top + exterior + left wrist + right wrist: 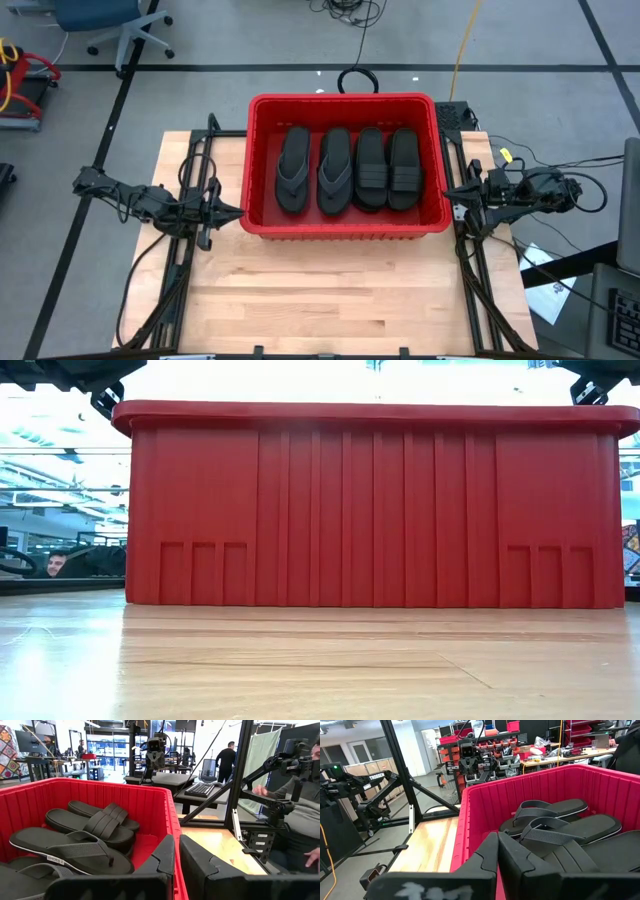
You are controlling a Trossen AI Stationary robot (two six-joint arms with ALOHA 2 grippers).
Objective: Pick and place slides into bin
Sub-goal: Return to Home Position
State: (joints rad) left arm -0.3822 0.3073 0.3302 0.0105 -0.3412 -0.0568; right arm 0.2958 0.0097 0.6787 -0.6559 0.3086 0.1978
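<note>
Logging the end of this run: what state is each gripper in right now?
Left gripper: closed, holding nothing.
Right gripper: closed, holding nothing.

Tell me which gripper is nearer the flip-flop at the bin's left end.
Left. The left gripper sits just outside the bin's left wall, beside that flip-flop; the right gripper is outside the opposite wall, the bin's full width away.
</note>
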